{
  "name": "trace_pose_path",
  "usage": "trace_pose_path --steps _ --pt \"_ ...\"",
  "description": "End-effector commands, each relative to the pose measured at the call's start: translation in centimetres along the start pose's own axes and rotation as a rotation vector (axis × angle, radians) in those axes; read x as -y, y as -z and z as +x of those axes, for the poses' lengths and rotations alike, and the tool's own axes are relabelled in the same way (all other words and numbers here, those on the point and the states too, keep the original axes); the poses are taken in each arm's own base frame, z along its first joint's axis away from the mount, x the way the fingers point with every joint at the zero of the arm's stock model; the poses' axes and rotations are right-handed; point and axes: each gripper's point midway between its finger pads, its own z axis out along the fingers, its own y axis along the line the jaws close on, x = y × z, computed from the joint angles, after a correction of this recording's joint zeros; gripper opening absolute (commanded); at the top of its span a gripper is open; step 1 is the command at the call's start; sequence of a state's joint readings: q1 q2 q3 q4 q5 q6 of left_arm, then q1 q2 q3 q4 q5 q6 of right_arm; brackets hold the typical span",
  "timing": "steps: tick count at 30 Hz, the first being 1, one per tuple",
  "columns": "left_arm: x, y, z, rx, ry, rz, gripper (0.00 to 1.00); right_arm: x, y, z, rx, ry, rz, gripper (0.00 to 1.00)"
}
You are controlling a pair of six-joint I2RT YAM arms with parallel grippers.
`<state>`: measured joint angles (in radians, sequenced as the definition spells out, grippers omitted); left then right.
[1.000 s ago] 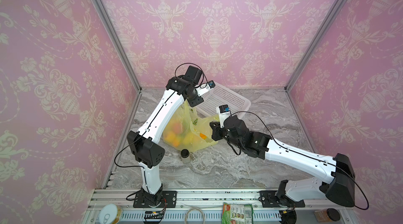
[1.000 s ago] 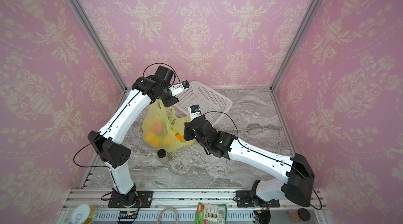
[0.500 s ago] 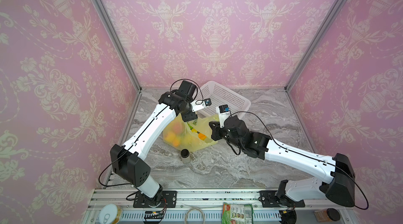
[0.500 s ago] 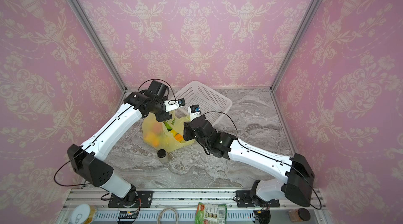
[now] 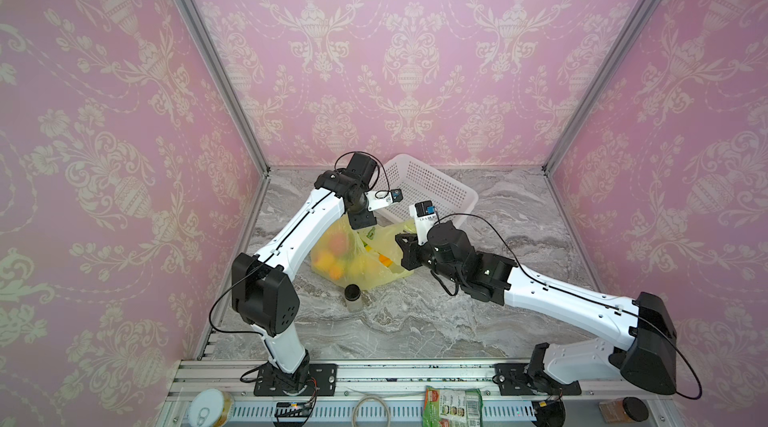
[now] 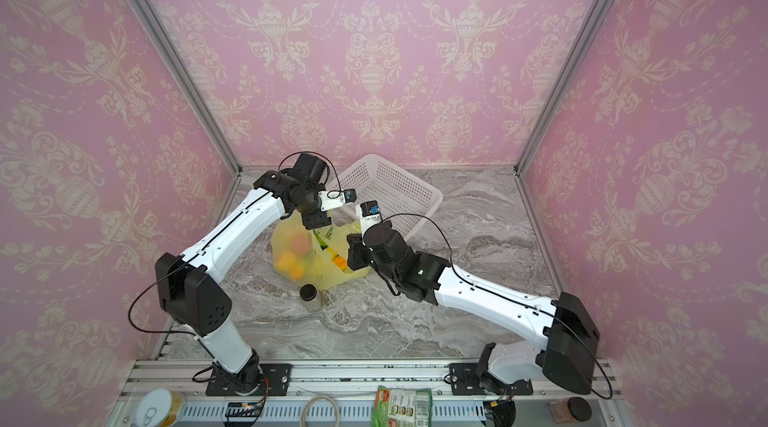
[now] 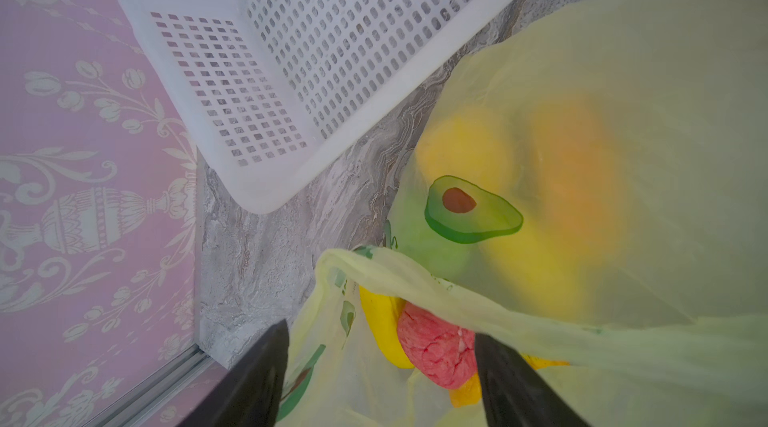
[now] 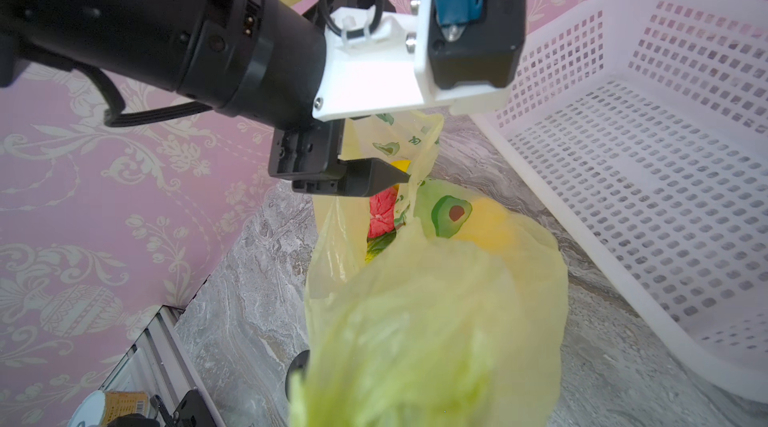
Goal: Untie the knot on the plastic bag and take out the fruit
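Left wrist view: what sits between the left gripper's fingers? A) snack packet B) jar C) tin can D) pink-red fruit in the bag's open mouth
D: the pink-red fruit shows inside the open mouth of the bag, in the gap between the spread fingers of the left gripper, which grips nothing.

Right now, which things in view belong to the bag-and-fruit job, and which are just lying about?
Job: plastic bag, fruit inside it, left gripper open at its mouth, right gripper shut on its plastic.
Lying about: white basket, black-lidded jar, snack packet, tin can, brown jar.
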<state>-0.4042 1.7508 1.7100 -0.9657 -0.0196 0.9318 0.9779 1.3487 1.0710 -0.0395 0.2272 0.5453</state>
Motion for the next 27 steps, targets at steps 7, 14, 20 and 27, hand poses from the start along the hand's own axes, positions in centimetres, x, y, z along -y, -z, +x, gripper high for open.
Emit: trace_pose_path --steps 7,14,20,27 --pt "0.1 -2.5 -0.8 0.063 0.002 0.120 0.84 -1.0 1.8 -1.3 0.046 0.020 -0.050 0.00" --pt "2.2 -4.3 -1.0 0.071 -0.001 0.261 0.80 -0.3 1.8 -1.3 0.050 0.041 -0.015 0.00" --pt "0.5 -5.0 -0.6 0.038 -0.007 0.187 0.00 0.0 1.7 -1.5 0.056 0.048 -0.003 0.00" --pt "-6.5 -1.0 -0.7 0.091 0.124 -0.152 0.00 0.8 1.7 -1.5 0.067 0.040 0.018 0.24"
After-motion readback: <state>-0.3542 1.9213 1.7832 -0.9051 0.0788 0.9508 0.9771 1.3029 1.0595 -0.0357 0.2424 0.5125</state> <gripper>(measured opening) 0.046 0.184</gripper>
